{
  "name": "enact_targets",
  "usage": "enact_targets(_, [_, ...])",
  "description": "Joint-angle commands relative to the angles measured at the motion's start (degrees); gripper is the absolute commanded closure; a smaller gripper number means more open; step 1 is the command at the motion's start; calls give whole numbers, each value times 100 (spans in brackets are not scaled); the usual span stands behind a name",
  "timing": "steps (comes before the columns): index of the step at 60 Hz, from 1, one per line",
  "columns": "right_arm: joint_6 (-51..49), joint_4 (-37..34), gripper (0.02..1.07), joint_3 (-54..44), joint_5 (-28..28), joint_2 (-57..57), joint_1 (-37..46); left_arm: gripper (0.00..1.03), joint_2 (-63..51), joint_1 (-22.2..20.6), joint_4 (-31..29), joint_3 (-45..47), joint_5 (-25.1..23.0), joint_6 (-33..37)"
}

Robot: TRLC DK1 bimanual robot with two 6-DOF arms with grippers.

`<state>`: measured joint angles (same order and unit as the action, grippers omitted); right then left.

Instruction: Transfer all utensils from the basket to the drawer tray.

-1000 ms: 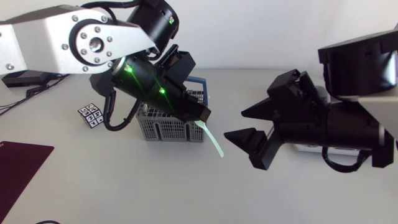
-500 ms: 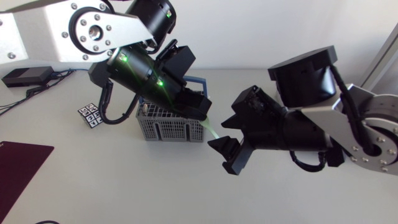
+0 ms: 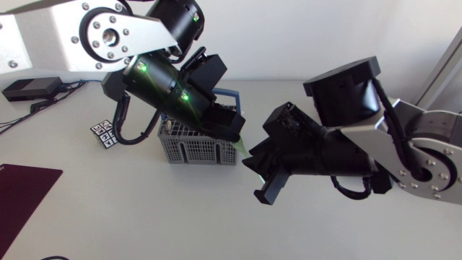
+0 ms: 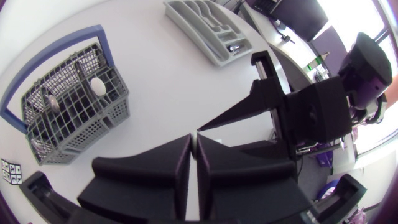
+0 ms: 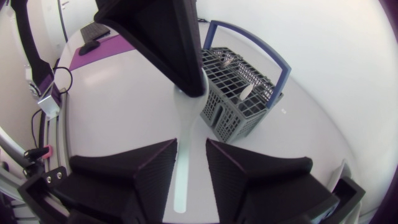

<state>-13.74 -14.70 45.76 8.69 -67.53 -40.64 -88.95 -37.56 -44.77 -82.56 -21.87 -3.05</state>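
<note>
My left gripper (image 3: pixel 237 133) hangs over the right end of the grey wire basket (image 3: pixel 195 149), shut on a pale green utensil (image 3: pixel 246 150) that sticks out toward my right arm. My right gripper (image 3: pixel 258 178) has come up to it. In the right wrist view the utensil (image 5: pixel 183 149) lies between the right gripper's (image 5: pixel 189 163) fingers, with a gap still showing on one side. The basket (image 4: pixel 74 106) holds several more utensils, one a spoon (image 4: pixel 96 86). The grey drawer tray (image 4: pixel 205 28) lies to the right of the basket and is hidden in the head view.
A blue handle (image 5: pixel 255 46) arches over the basket. A fiducial tag (image 3: pixel 106 133) lies left of the basket and a purple mat (image 3: pixel 22 195) sits at the front left. A black box with cables (image 3: pixel 29 88) is at the back left.
My right arm swung left to the utensil and its fingers narrowed around the free end. The left gripper rose slightly with the utensil, then held still.
</note>
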Motion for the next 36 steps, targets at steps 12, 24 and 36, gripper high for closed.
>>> enact_targets(12, [-147, 37, 98, 82, 19, -41, -67, 100, -79, -23, -102, -146, -54, -55])
enact_targets(24, [-173, -68, 101, 82, 124, -6, -75, 97, -53, -23, -102, -163, -54, -55])
enact_targets(36, [-191, -182, 101, -14, 230, 82, -75, 67, 35, -14, -93, -357, -107, -99])
